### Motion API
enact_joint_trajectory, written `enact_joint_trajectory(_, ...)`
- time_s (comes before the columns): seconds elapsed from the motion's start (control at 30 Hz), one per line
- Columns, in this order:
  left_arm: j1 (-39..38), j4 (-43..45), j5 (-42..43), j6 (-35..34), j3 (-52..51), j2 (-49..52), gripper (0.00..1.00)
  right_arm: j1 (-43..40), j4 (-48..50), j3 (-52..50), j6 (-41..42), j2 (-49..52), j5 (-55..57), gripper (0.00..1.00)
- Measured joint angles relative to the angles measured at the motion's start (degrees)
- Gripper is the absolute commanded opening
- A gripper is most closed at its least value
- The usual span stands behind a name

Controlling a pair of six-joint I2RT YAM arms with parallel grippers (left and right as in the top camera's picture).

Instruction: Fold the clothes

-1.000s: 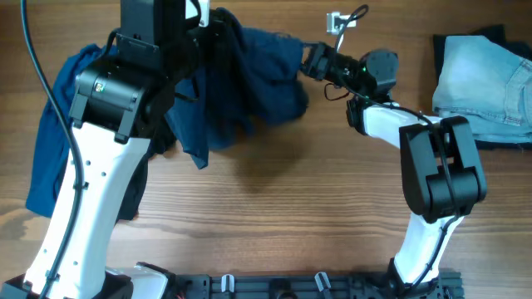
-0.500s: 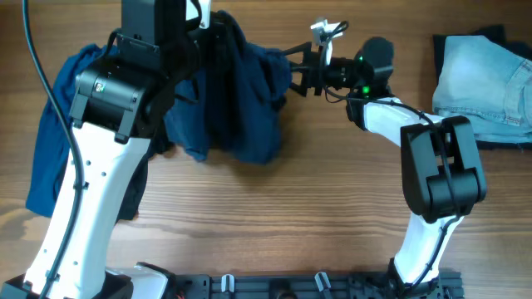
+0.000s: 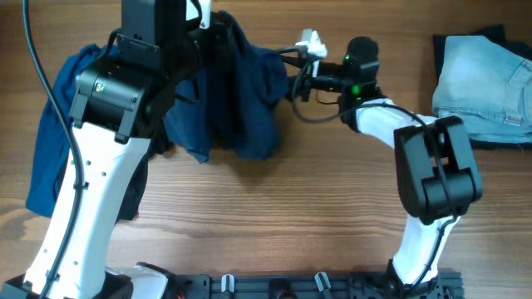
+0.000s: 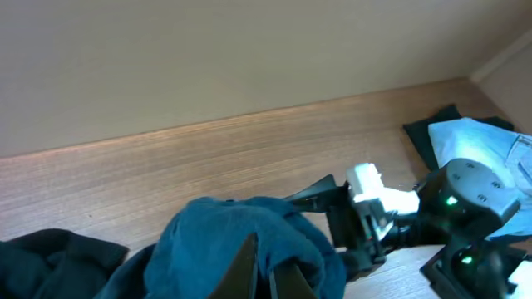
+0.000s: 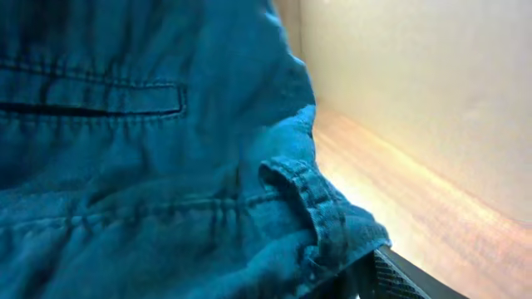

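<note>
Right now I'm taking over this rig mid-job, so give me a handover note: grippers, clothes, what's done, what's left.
The left gripper is shut on the navy shorts, holding them lifted and bunched.
The right gripper is at the shorts' right edge; it is open, holding nothing.
The royal-blue garment and black garment lie crumpled at the left, the pale denim folded far right.
Done: the pale denim is folded.
Left: spread and fold the shorts, then the other two.

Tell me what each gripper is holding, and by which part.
Only one holds the navy shorts: the left gripper pinches a bunched fold, and the right gripper is open by a stitched edge, holding nothing.
</note>
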Motion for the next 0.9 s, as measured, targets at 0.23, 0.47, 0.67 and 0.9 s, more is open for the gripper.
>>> enact_joint_trajectory(0.23, 0.0, 0.0, 0.0, 0.0, 0.0, 0.0, 0.04, 3.2, 0.8, 0.0, -8.3, 0.0, 10.2, 0.69)
enact_joint_trajectory(0.47, 0.0, 0.0, 0.0, 0.0, 0.0, 0.0, 0.09, 3.0, 10.6, 0.1, -5.1, 0.0, 10.4, 0.20)
enact_joint_trajectory(0.67, 0.0, 0.2, 0.4, 0.2, 0.0, 0.0, 0.71, 2.5, 19.3, 0.2, 5.0, 0.0, 9.0, 0.05)
enact_joint_trajectory(0.9, 0.0, 0.2, 0.4, 0.4, 0.0, 0.0, 0.98, -1.8, 19.2, 0.2, 13.0, -1.5, 5.4, 0.04)
